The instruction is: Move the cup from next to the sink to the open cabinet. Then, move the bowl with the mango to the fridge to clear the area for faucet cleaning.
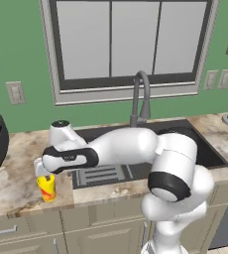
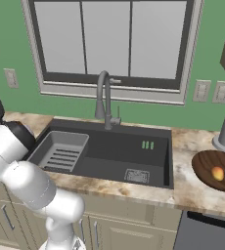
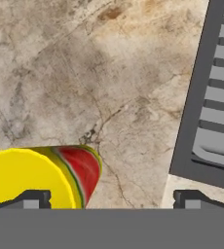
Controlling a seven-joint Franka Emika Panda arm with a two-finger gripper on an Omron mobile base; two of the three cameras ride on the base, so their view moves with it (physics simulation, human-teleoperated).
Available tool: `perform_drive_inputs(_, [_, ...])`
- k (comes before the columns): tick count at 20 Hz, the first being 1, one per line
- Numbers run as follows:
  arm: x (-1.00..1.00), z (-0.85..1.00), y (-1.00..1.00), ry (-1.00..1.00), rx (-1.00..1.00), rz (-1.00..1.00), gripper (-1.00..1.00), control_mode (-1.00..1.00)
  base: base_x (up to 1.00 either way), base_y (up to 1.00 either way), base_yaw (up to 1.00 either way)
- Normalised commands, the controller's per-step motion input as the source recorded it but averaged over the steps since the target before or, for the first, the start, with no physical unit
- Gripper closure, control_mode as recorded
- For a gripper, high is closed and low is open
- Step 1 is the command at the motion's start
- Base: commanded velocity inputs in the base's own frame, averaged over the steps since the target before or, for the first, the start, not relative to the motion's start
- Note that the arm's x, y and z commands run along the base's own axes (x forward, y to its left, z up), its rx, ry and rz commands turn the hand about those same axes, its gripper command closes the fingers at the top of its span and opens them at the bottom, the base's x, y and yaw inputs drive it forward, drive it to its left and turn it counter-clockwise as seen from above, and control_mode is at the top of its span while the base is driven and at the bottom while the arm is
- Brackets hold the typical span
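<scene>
We count one small yellow tapered cup with red-orange splotches (image 1: 46, 187), standing on the marbled stone counter (image 1: 14, 183) right under our two-finger pincer (image 1: 42, 174). In the hand view the cup (image 3: 41, 177) sits off to one side, overlapping one dark fingertip (image 3: 33, 198), while the other fingertip (image 3: 192, 198) is well apart from it, so the pincer is spread wide and grasping nothing. Beside the pincer is one dark grey recessed sink (image 2: 109, 151) with one ribbed light grey tray insert (image 3: 216, 97), cut off at the edge. One slim gooseneck faucet (image 2: 104, 100) rises behind it. Far across the sink sits one dark brown wooden bowl (image 2: 217, 168), partly cropped, holding one small yellow-orange mango (image 2: 217, 173), hard to make out. Our arm hides much of the basin in the left base view.
</scene>
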Motion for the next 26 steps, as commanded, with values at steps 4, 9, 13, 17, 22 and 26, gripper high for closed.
perform_drive_inputs(4, [0.0,-0.21,0.01,0.0,0.0,0.0,-1.0,-1.0,0.0,0.0,0.0])
perform_drive_inputs(9, [0.0,-0.2,0.02,0.0,0.0,0.0,-1.0,-1.0,0.0,0.0,0.0])
perform_drive_inputs(13, [0.02,-0.17,0.01,0.0,0.0,0.0,-1.0,-1.0,0.0,0.0,0.0])
perform_drive_inputs(17, [0.01,-0.11,0.01,0.0,0.0,0.0,1.0,-1.0,0.0,0.0,0.0])
perform_drive_inputs(22, [0.02,0.0,0.0,0.01,0.0,0.0,1.0,-1.0,0.0,0.0,0.0])
perform_drive_inputs(26, [-0.01,0.02,0.0,-0.01,0.0,0.0,1.0,-1.0,0.0,0.0,0.0])
